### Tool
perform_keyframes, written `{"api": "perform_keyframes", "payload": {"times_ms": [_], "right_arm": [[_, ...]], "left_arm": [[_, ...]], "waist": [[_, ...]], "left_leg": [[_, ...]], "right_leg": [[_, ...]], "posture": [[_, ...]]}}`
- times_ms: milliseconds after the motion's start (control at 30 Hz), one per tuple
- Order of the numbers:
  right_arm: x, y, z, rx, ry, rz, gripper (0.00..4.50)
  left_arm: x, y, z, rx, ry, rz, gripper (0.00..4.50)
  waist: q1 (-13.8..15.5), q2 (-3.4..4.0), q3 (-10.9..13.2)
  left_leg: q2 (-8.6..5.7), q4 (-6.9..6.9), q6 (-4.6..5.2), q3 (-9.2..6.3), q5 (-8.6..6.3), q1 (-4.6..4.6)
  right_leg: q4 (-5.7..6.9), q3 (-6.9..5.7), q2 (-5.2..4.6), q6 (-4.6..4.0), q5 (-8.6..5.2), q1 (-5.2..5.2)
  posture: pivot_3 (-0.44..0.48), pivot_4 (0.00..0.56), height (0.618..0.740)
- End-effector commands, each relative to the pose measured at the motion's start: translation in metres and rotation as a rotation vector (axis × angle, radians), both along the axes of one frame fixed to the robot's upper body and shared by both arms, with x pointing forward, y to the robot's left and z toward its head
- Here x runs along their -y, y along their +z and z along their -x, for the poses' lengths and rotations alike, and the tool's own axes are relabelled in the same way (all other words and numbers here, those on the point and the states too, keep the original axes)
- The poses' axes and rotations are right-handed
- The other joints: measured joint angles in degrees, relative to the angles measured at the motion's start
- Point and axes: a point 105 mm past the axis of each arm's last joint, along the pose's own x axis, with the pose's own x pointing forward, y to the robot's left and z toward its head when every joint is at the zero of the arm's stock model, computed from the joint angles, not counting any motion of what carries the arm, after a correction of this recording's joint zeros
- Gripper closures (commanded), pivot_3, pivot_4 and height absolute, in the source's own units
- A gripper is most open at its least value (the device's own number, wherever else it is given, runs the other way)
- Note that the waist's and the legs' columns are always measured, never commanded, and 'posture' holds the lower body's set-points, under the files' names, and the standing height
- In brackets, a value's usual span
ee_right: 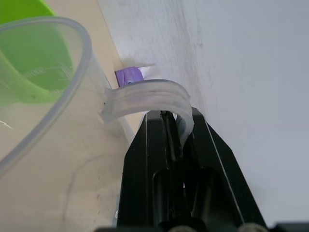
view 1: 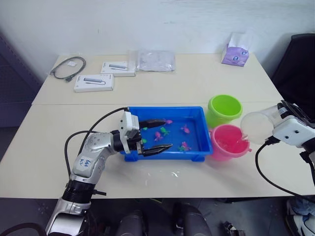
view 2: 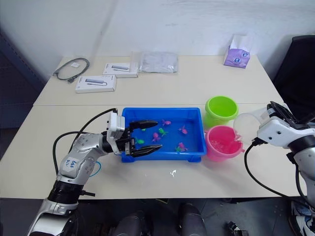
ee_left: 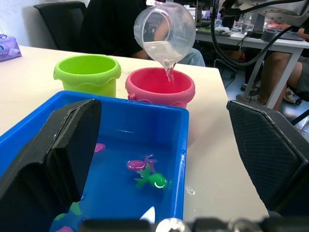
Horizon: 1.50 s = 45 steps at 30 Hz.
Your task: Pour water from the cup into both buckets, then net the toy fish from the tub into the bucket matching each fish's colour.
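From the head views we see the tub point(view 1: 197, 147) near the front edge of the pale surface point(view 1: 197, 83), with the green bucket point(view 1: 225, 109) at its far right corner and the pink bucket point(view 1: 229, 141) just in front of that one, touching or nearly touching the tub's right wall. Several small toy fish point(view 1: 173, 135), pink and green, lie scattered in the tub's water. Our left pincer point(view 1: 156, 134) reaches over the tub's left end with its fingers spread wide and holding nothing. Our right pincer point(ee_right: 175, 145) has its fingers clamped together on the handle of the cup point(ee_left: 165, 30), a grip that the right wrist view lays out plainly while the head views leave it indistinct. The head views show the cup tipped on its side, mouth toward the pink bucket; the left wrist view adds a thin stream of water point(ee_left: 169, 72) falling from the spout into that bucket, and a person seated behind. Toward the far edge of the surface lie two white boxes point(view 1: 93, 82), a coiled cable point(view 1: 69, 68), a clear plastic bag point(view 1: 156, 60) and a purple tissue pack point(view 1: 235, 54).
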Motion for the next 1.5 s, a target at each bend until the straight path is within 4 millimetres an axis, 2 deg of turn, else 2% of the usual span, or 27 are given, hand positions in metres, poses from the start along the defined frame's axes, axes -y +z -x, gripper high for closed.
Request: {"api": "perform_keyframes", "payload": {"times_ms": [33, 200, 300, 400, 533, 600, 700, 800, 900, 1033, 1100, 1233, 1500], "right_arm": [[0.004, 0.013, 0.002, 0.065, -0.003, -0.101, 4.41], [0.006, 0.014, 0.003, 0.071, 0.018, -0.234, 4.41], [0.015, 0.010, 0.005, 0.051, -0.014, -0.338, 4.41], [0.021, -0.004, 0.009, -0.028, -0.014, -0.596, 4.41], [0.034, -0.004, 0.008, -0.039, -0.056, -0.901, 4.41], [0.041, -0.002, 0.005, -0.039, -0.074, -1.031, 4.41], [0.051, 0.009, -0.002, -0.023, -0.119, -1.100, 4.41], [0.043, 0.019, -0.018, -0.081, -0.066, -1.173, 4.41], [0.038, 0.025, -0.031, -0.140, -0.072, -1.107, 4.41], [0.035, 0.032, -0.048, -0.167, -0.124, -0.876, 4.41], [0.033, 0.036, -0.057, -0.171, -0.154, -0.704, 4.41], [0.035, 0.046, -0.071, -0.120, -0.170, -0.628, 4.41], [0.032, 0.048, -0.089, -0.080, -0.207, -0.490, 4.41]], "left_arm": [[-0.002, 0.008, 0.000, 0.044, 0.011, 0.008, 0.00], [-0.005, 0.009, -0.002, 0.052, 0.025, 0.004, 0.00], [-0.008, 0.009, -0.004, 0.057, 0.039, 0.003, 0.00], [-0.018, 0.010, -0.007, 0.065, 0.079, 0.007, 0.00], [-0.041, 0.018, -0.020, 0.077, 0.173, 0.014, 0.00], [-0.048, 0.023, -0.023, 0.086, 0.192, 0.017, 0.00], [-0.054, 0.028, -0.026, 0.102, 0.205, 0.005, 0.00], [-0.060, 0.036, -0.033, 0.121, 0.241, 0.022, 0.00], [-0.064, 0.041, -0.038, 0.138, 0.262, 0.021, 0.00], [-0.063, 0.043, -0.039, 0.151, 0.260, 0.016, 0.00], [-0.060, 0.043, -0.040, 0.154, 0.257, 0.016, 0.00], [-0.055, 0.042, -0.040, 0.161, 0.257, 0.017, 0.00], [-0.047, 0.039, -0.038, 0.152, 0.249, 0.028, 0.00]], "waist": [[0.0, 0.00, 0.0], [0.0, 0.00, 0.0], [0.0, 0.00, 0.0], [0.1, 0.00, 0.0], [0.0, 0.00, 0.0], [-0.2, -0.04, 0.0], [-0.1, -0.03, 0.0], [-0.1, -0.03, 0.0], [0.0, -0.04, 0.0], [-0.1, -0.04, 0.0], [-0.1, -0.04, 0.0], [-0.1, -0.08, 0.0], [-0.1, -0.08, 0.1]], "left_leg": [[0.00, 0.00, 0.00, 0.00, 0.00, 0.00], [-0.01, 0.01, 0.01, -0.01, 0.01, 0.00], [0.00, 0.01, 0.02, -0.02, 0.01, 0.00], [0.01, 0.01, 0.02, -0.04, 0.01, 0.00], [0.02, 0.01, 0.02, -0.07, 0.01, 0.00], [0.03, 0.01, 0.04, -0.06, 0.02, 0.00], [0.02, 0.01, 0.06, -0.06, 0.03, 0.00], [0.02, 0.00, 0.06, -0.07, 0.03, -0.04], [-0.03, 0.00, 0.09, -0.06, 0.05, -0.05], [-0.04, 0.00, 0.10, -0.07, 0.05, -0.14], [-0.08, -0.02, 0.12, 0.00, 0.06, -0.15], [-0.10, -0.01, 0.14, 0.04, 0.07, -0.19], [-0.05, -0.01, 0.11, 0.05, 0.08, -0.22]], "right_leg": [[0.00, 0.00, 0.00, 0.00, 0.00, 0.00], [0.01, -0.01, 0.00, 0.00, 0.00, 0.00], [0.01, -0.01, -0.01, 0.00, 0.00, 0.01], [0.01, -0.02, -0.04, 0.00, 0.00, 0.02], [0.03, -0.02, -0.12, -0.01, 0.00, 0.02], [0.05, -0.02, -0.15, -0.01, 0.01, 0.01], [0.09, -0.01, -0.17, -0.02, 0.01, -0.03], [0.13, -0.03, -0.17, -0.02, 0.01, -0.05], [0.14, -0.05, -0.16, -0.02, 0.01, -0.05], [0.15, -0.11, -0.14, 0.02, 0.03, -0.08], [0.14, -0.10, -0.12, 0.05, 0.05, -0.12], [0.15, -0.09, -0.11, 0.08, 0.07, -0.19], [0.15, -0.10, -0.13, 0.08, 0.06, -0.21]], "posture": [[0.000, 0.150, 0.740], [0.000, 0.150, 0.740], [0.000, 0.150, 0.740], [0.000, 0.150, 0.740], [0.000, 0.150, 0.740], [0.000, 0.150, 0.740], [0.000, 0.150, 0.740], [0.000, 0.150, 0.740], [0.000, 0.150, 0.740], [0.000, 0.150, 0.740], [0.000, 0.150, 0.740], [0.000, 0.150, 0.740], [0.000, 0.150, 0.740]]}}
